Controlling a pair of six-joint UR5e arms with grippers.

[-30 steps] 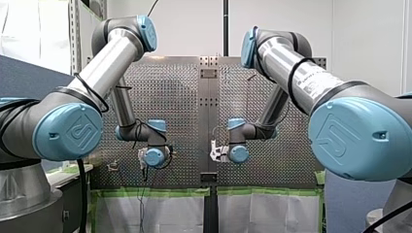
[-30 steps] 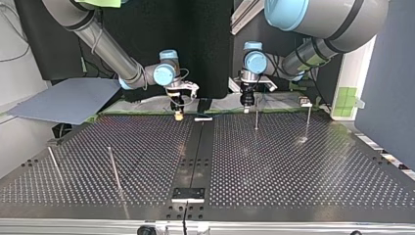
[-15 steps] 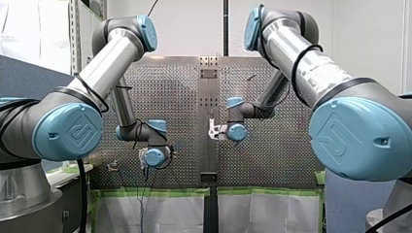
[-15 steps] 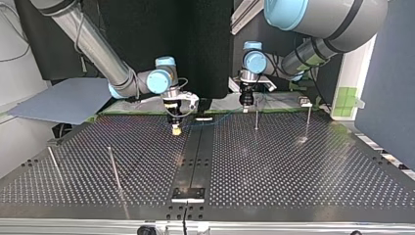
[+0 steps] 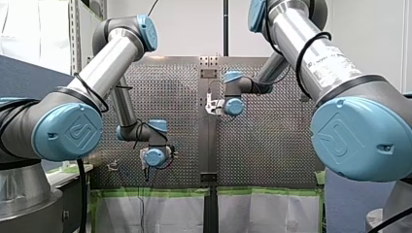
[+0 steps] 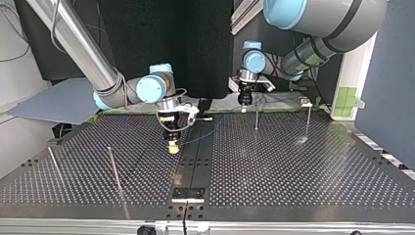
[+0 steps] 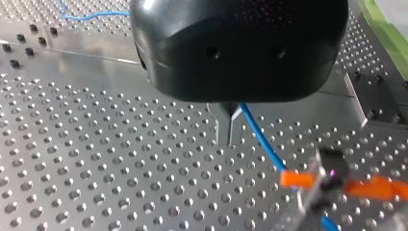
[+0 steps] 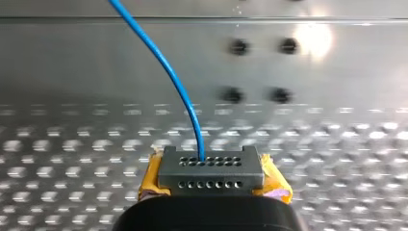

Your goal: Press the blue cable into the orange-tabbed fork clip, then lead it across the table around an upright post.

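Counting four upright posts, one blue cable, one fork clip.

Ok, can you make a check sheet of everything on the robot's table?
Surface: perforated table, metal.
Job's things: blue cable meets the orange-tabbed clip; four upright posts, none rounded yet.
Clutter: nothing seen.
Hands: my right hand, yellow pads, shut on the grey block at the blue cable's end; my left hand shut on the cable beside the clip.
Cables: blue cable strung between both hands; black cables on both arms.
Surroundings: green tape at the table's edge; grey board beside it; nobody.
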